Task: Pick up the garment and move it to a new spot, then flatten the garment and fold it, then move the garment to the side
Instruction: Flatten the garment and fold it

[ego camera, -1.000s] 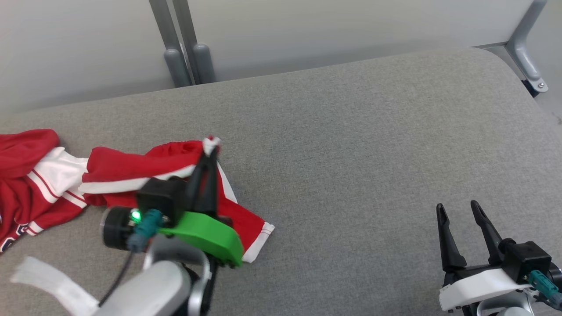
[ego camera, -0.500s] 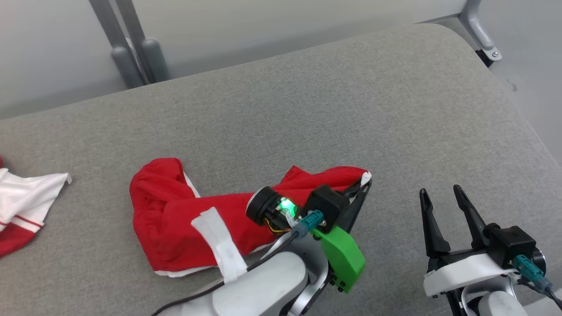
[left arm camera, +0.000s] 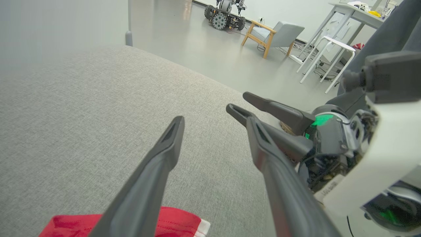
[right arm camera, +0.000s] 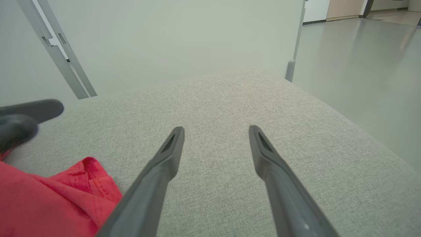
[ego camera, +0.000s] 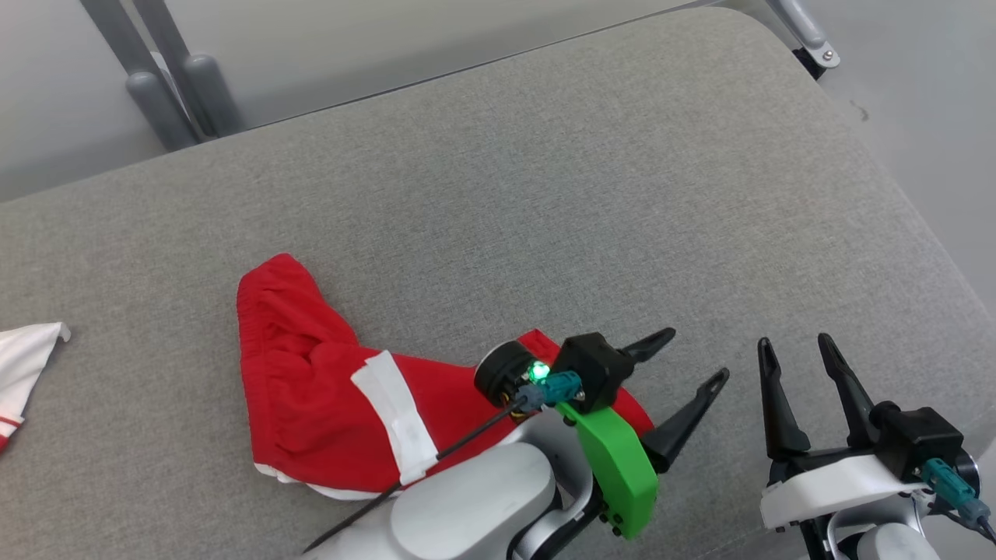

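Red shorts (ego camera: 327, 404) lie crumpled on the grey upholstered seat (ego camera: 545, 194), toward its near edge and left of middle, white trim showing along the heap's near edge. The gathered waistband sits at the far-left end; the right end is tucked under the left arm's wrist. The left gripper (ego camera: 700, 353) hovers just past that right end with its fingers spread wide and nothing between them. The right gripper (ego camera: 794, 341) is near it on the right, also spread and empty, low over bare fabric. The corner of a second, white-and-red garment (ego camera: 27, 350) shows at the far left, well apart. I read the shorts as set down at their new spot, with flattening the step in hand. To do it well, each gripper should take one layer only at opposite ends, waistband and leg hem, rather than pinching the bunched middle. Draw them apart low over the seat so the cloth slides flat. Risk: catching both layers, or dragging the heap toward the seat's edge.
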Available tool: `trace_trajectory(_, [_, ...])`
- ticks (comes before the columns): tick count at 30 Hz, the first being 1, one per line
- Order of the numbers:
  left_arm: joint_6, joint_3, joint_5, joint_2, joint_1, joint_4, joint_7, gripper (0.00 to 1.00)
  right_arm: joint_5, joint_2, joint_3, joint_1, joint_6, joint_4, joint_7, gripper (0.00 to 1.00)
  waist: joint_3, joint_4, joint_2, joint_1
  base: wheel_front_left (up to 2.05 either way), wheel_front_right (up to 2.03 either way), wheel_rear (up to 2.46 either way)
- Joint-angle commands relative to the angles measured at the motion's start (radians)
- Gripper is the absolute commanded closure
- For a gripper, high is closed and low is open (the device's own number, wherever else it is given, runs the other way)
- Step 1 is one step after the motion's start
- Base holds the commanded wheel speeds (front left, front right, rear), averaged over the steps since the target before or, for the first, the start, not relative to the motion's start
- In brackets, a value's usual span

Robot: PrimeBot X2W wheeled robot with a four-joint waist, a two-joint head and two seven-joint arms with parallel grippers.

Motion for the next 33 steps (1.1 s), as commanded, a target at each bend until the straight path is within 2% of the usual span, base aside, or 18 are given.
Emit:
trace_trajectory(1, [0.017,0.014,-0.014,0.004,-0.02,-0.001,-0.027,0.0,-0.009,0.0,-0.003,0.019,0.0,-0.004,-0.003,0.0,-0.029,0.045,0.0,0.0,0.0,0.0,0.0])
trace_trajectory(7, [0.087,0.096,-0.006,0.007,-0.042,0.032,-0.103,0.0,-0.024,-0.015,-0.01,0.028,0.0,-0.026,-0.003,0.0,-0.062,0.113,0.0,0.0,0.0,0.0,0.0])
trace_trajectory(13, [0.126,0.239,0.005,0.078,0.03,0.034,-0.123,0.0,-0.043,-0.04,-0.008,0.057,0.0,-0.052,-0.003,0.0,-0.103,0.189,0.0,0.0,0.0,0.0,0.0])
trace_trajectory(22, [0.155,0.524,0.225,0.218,0.3,-0.091,-0.122,0.0,-0.051,-0.061,0.002,0.101,0.0,-0.081,-0.003,0.0,-0.187,0.278,0.0,0.0,0.0,0.0,0.0])
trace_trajectory(28, [0.111,0.721,0.349,0.273,0.504,-0.171,-0.122,0.0,-0.05,-0.063,-0.003,0.112,0.0,-0.094,-0.003,0.0,-0.201,0.311,0.0,0.0,0.0,0.0,0.0])
trace_trajectory(30, [0.097,0.795,0.385,0.273,0.572,-0.195,-0.123,0.0,-0.051,-0.064,-0.01,0.12,0.0,-0.095,-0.003,0.0,-0.204,0.32,0.0,0.0,0.0,0.0,0.0])
trace_trajectory(33, [0.049,0.885,0.444,0.253,0.662,-0.234,-0.123,0.0,-0.052,-0.066,-0.022,0.132,0.0,-0.093,-0.003,0.0,-0.208,0.333,0.0,0.0,0.0,0.0,0.0])
